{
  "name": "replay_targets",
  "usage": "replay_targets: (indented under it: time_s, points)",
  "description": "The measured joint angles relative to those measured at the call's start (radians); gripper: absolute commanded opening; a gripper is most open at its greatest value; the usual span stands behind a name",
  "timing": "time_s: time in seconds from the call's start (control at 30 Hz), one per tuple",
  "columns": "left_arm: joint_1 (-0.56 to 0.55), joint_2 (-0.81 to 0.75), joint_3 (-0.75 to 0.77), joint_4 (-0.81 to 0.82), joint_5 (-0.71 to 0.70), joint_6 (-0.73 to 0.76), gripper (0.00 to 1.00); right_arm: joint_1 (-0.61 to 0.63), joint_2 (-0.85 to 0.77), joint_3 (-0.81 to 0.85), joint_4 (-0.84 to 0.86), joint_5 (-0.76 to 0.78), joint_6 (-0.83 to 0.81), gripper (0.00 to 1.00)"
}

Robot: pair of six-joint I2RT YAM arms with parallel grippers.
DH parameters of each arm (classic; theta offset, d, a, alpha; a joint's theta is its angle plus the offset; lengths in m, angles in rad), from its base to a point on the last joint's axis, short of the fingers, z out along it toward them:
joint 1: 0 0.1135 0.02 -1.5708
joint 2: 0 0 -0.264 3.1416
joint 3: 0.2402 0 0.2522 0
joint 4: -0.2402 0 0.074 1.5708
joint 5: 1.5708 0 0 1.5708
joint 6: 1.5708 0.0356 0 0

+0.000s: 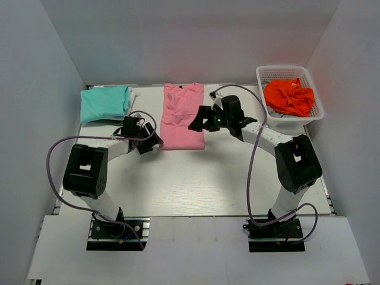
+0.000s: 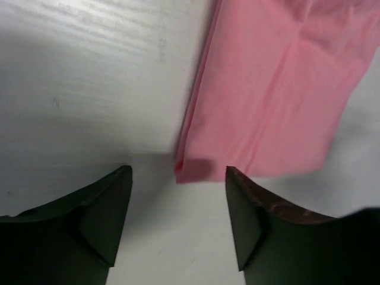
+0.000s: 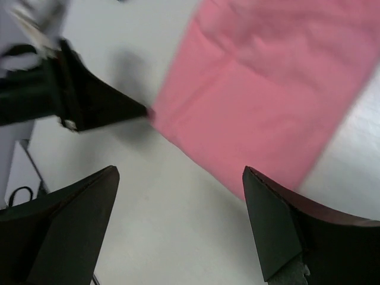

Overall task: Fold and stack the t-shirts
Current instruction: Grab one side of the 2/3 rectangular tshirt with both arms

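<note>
- Reading the desk (image 1: 196, 178) from overhead as a clock, I have the arm bases at 6 and the back wall at 12.
- My left claw (image 1: 153, 142) sits low at about 9 of the desk's middle, right at the 7 o'clock corner of the pink shirt (image 1: 183, 116).
- On its wrist view the left claw (image 2: 178, 172) has its jaws apart, and the corner of the pink shirt (image 2: 267, 101) lies just ahead of the gap. I see no cloth pinched between them, so I read it as open.
- My right claw (image 1: 196, 123) hangs over the shirt's 3 o'clock edge, pointing toward 9.
- On its own view the right claw (image 3: 181, 172) has its jaws spread wide with bare desk between them and the pink shirt (image 3: 267, 89) beyond. It grips nothing.
- That view also shows one left finger tip touching the shirt's near corner.
- The pink shirt is folded into a long strip running 6 to 12, lying flat near the middle of the far half, collar end toward 12.
- The teal shirt (image 1: 105, 102) lies folded at 10 to 11, well apart from both claws.
- A white basket (image 1: 297, 122) stands at 1 to 2 with orange cloth (image 1: 289, 97) bunched inside.
</note>
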Motion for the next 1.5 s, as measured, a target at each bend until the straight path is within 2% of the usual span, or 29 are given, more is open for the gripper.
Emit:
replay_targets:
  time_s: [0.1, 0.13, 0.37, 0.67, 0.73, 0.77, 0.9, 1.03, 1.17, 1.23, 1.37, 1.4, 1.47, 1.5]
  points:
    - [-0.005, 0.048, 0.032, 0.025, 0.008, 0.0, 0.59, -0.026, 0.026, -0.068, -0.076, 0.029, 0.003, 0.9]
    - [-0.006, 0.063, 0.043, 0.03, 0.008, 0.002, 0.51, -0.033, 0.035, -0.079, -0.093, 0.033, 0.004, 0.9]
    - [-0.023, 0.115, 0.06, 0.069, 0.026, 0.005, 0.29, -0.047, 0.104, -0.101, -0.13, 0.036, 0.028, 0.89]
    - [-0.045, 0.128, 0.06, 0.082, 0.039, 0.002, 0.3, -0.046, 0.138, -0.112, -0.109, 0.06, 0.082, 0.82]
    - [-0.047, 0.127, 0.061, 0.08, 0.035, 0.001, 0.33, -0.047, 0.15, -0.112, -0.085, 0.053, 0.092, 0.73]
    - [-0.048, 0.127, 0.062, 0.077, 0.033, 0.0, 0.37, -0.047, 0.156, -0.112, -0.075, 0.048, 0.097, 0.71]
    - [-0.053, 0.117, 0.067, 0.061, 0.021, -0.003, 0.41, -0.048, 0.169, -0.124, -0.032, 0.032, 0.113, 0.64]
    - [-0.056, 0.108, 0.066, 0.039, 0.017, -0.004, 0.41, -0.05, 0.169, -0.148, -0.009, 0.032, 0.116, 0.47]
    - [-0.056, 0.099, 0.061, 0.026, 0.017, -0.005, 0.41, -0.051, 0.169, -0.17, 0.008, 0.027, 0.126, 0.42]
    - [-0.056, 0.097, 0.061, 0.019, 0.016, -0.006, 0.41, -0.051, 0.169, -0.173, 0.014, 0.023, 0.13, 0.34]
    - [-0.06, 0.093, 0.056, 0.015, 0.006, -0.005, 0.35, -0.051, 0.169, -0.187, 0.014, 0.02, 0.131, 0.19]
    - [-0.062, 0.092, 0.054, 0.015, 0.0, -0.005, 0.24, -0.051, 0.169, -0.19, 0.014, 0.023, 0.131, 0.15]
    - [-0.064, 0.087, 0.04, 0.021, -0.009, -0.003, 0.1, -0.051, 0.169, -0.195, 0.012, 0.023, 0.13, 0.02]
    - [-0.066, 0.085, 0.033, 0.022, -0.007, -0.002, 0.02, -0.051, 0.169, -0.197, 0.011, 0.021, 0.129, 0.01]
